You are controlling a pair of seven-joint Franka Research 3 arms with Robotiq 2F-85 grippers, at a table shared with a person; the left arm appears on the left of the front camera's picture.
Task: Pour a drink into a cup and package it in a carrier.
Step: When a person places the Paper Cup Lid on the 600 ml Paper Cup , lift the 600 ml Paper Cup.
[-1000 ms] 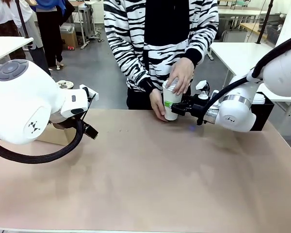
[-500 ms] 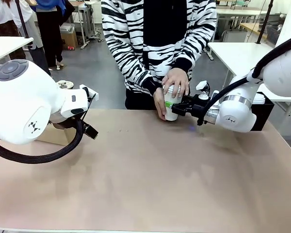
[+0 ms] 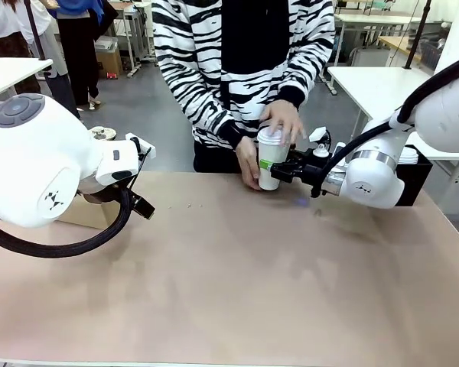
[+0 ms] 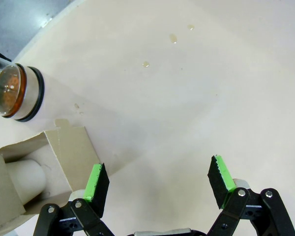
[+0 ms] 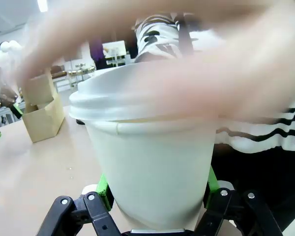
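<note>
A white paper cup (image 3: 271,159) with a lid stands at the table's far edge, and my right gripper (image 3: 281,170) is shut on it from the right. The person's hands (image 3: 284,119) are at the lid and behind the cup. In the right wrist view the cup (image 5: 152,162) sits between the green pads under a blurred hand (image 5: 177,54). My left gripper (image 4: 160,179) hangs open over bare table. The drink (image 4: 9,92) shows in the carafe's mouth at upper left. Beside it, the tan carrier (image 4: 64,147) holds a white cup (image 4: 27,179). The carrier (image 3: 86,212) sits behind my left arm.
A black box (image 3: 418,173) stands behind my right arm at the far right. A few small droplets (image 4: 173,38) lie on the tabletop. The person in a striped top (image 3: 214,69) stands at the far edge. The wide middle and near table is bare.
The person's hand went from gripping the cup's top to pressing flat on it, then rose slightly so the lid shows. Neither arm moved.
</note>
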